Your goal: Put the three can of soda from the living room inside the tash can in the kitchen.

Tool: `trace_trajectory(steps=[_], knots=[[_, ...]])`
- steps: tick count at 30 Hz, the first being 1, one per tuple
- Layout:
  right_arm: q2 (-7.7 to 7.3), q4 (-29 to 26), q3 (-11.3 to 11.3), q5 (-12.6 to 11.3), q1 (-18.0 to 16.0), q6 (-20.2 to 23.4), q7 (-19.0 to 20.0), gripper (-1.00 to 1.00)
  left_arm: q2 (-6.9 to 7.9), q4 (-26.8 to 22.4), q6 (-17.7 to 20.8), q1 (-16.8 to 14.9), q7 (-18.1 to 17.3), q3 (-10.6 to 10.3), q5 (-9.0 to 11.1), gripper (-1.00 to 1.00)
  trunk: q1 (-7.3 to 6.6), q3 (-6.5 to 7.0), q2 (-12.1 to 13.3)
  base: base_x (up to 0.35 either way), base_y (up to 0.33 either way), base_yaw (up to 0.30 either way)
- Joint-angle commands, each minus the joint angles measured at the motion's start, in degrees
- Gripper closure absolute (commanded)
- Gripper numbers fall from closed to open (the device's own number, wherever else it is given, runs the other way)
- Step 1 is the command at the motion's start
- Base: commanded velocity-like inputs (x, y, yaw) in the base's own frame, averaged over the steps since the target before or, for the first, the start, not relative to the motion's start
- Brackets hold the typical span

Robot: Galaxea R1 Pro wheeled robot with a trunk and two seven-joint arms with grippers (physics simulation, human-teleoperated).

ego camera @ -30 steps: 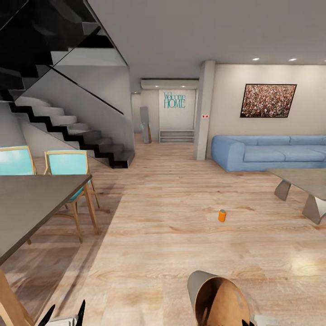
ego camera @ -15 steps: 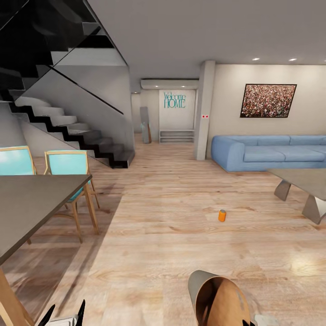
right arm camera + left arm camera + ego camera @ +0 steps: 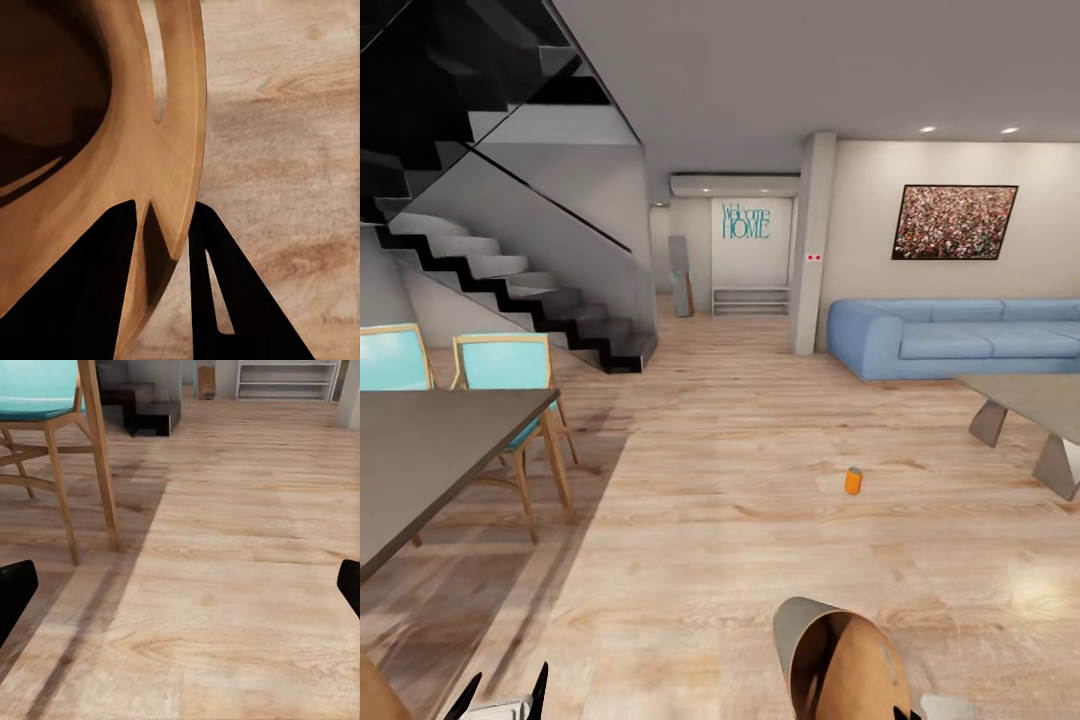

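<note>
The right gripper has its jaws clamped on the rim of the small round tapered bin, pale grey outside and coppery brown inside, and holds it tilted above the light wood floor. One small orange soda can stands upright on this floor, well ahead of these jaws, near the grey low table and before the long light-blue sofa. The left gripper has its jaws wide apart and empty over the floor, with a turquoise wooden chair ahead of them to one side.

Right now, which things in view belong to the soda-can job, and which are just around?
Job: orange soda can on the floor; trash can, its rim clamped by the right gripper.
Around: blue sofa, dining table, turquoise chairs, staircase, low table.
</note>
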Motion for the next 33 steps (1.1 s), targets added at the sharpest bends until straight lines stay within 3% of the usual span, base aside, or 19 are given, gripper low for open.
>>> trace_trajectory(steps=[1,12,14,18,21,22,25,33], knots=[[0.01,-0.1,-0.1,-0.2,0.0,0.0,0.2,1.0,0.0,0.0,0.0,0.0,0.0,0.0,0.0,-1.0,0.0,0.01,0.0,0.303,0.0,0.0],[-0.31,-0.1,-0.3,-0.2,0.0,0.0,0.2,1.0,0.0,0.0,0.0,0.0,0.0,0.0,0.0,-1.0,0.0,0.01,0.0,0.319,0.0,0.0],[-0.52,-0.1,-1.3,-0.2,0.0,0.0,0.1,1.0,0.0,0.0,0.0,0.0,0.0,0.0,0.0,-1.0,0.0,0.01,0.0,0.322,0.0,0.0],[-1.33,-0.1,-5.7,-0.1,0.0,0.0,0.2,1.0,0.0,0.0,0.0,0.0,0.0,0.0,0.0,-1.0,0.0,0.01,0.0,0.322,0.0,0.0],[-2.37,-0.1,-11.6,-0.2,0.0,0.0,0.2,1.0,0.0,0.0,0.0,0.0,0.0,0.0,0.0,-1.0,0.0,0.01,0.0,0.322,0.0,0.0],[-2.51,-0.1,-12.4,-0.2,0.0,0.0,0.2,1.0,0.0,0.0,0.0,0.0,0.0,0.0,0.0,-1.0,0.0,0.01,0.0,0.322,0.0,0.0],[-2.79,0.0,-14.4,-0.2,0.0,0.0,0.2,1.0,0.0,0.0,0.0,0.0,0.0,0.0,0.0,-1.0,0.0,0.01,0.0,0.322,0.0,0.0],[-2.72,0.2,-15.1,0.5,0.0,0.0,0.2,1.0,0.0,0.0,0.0,0.0,0.0,0.0,-0.1,-1.0,0.0,0.01,0.0,0.322,0.0,0.0]])
